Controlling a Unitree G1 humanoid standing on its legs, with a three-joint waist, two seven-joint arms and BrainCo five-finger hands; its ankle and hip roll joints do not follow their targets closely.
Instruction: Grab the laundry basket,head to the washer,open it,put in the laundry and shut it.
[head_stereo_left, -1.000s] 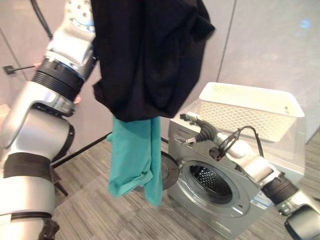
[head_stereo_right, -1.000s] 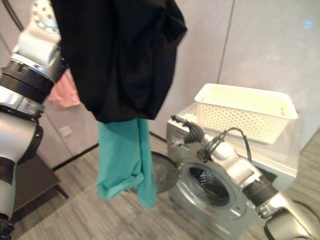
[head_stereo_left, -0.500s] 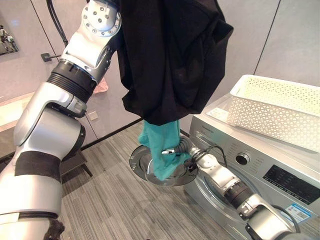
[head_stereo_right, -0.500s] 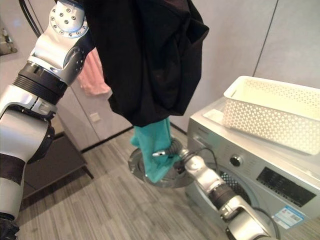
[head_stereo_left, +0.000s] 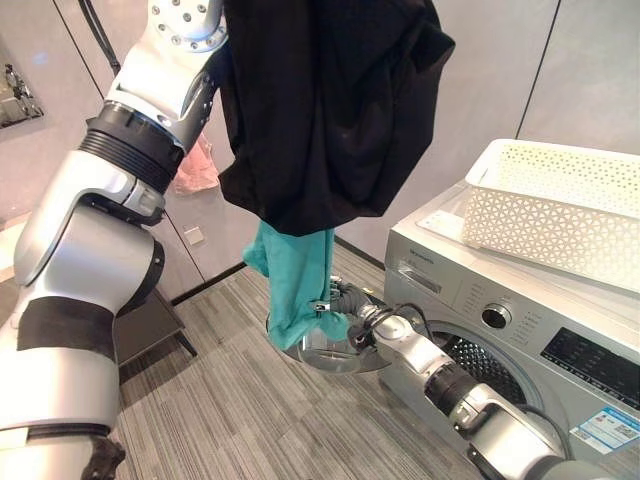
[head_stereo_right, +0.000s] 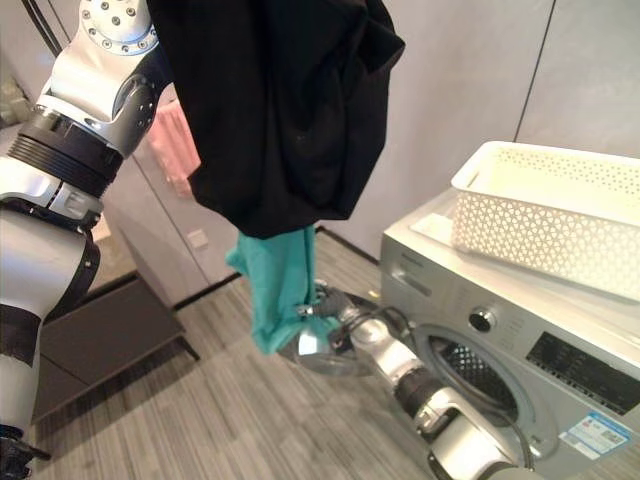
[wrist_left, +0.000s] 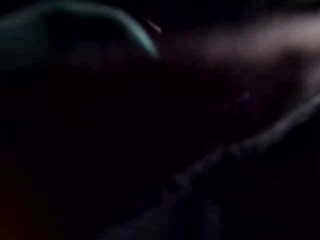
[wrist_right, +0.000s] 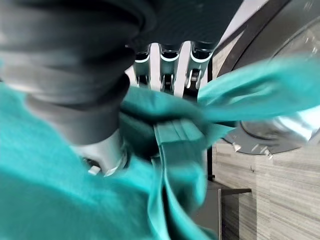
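So your left arm hoists the black garment (head_stereo_left: 330, 110) at upper centre, its hand's grip hidden, while your right hand (head_stereo_left: 345, 300) curls around the teal cloth's (head_stereo_left: 295, 285) hem to steer it toward the washer drum (head_stereo_left: 480, 365).

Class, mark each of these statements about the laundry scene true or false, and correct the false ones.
1. The washer's door is shut. False: the door of the washer stands open, and the drum opening shows.
2. The white basket sits on top of the washer. True: the basket rests on the washer's lid.
3. A teal garment hangs below a black garment. True: the teal garment dangles under the black garment, which hangs from the raised left arm.
4. The right hand is resting on the basket. False: the right hand is at the teal garment's lower end, its fingers curled in the cloth.
5. The laundry is already inside the drum. False: both garments hang in the air beside the washer.
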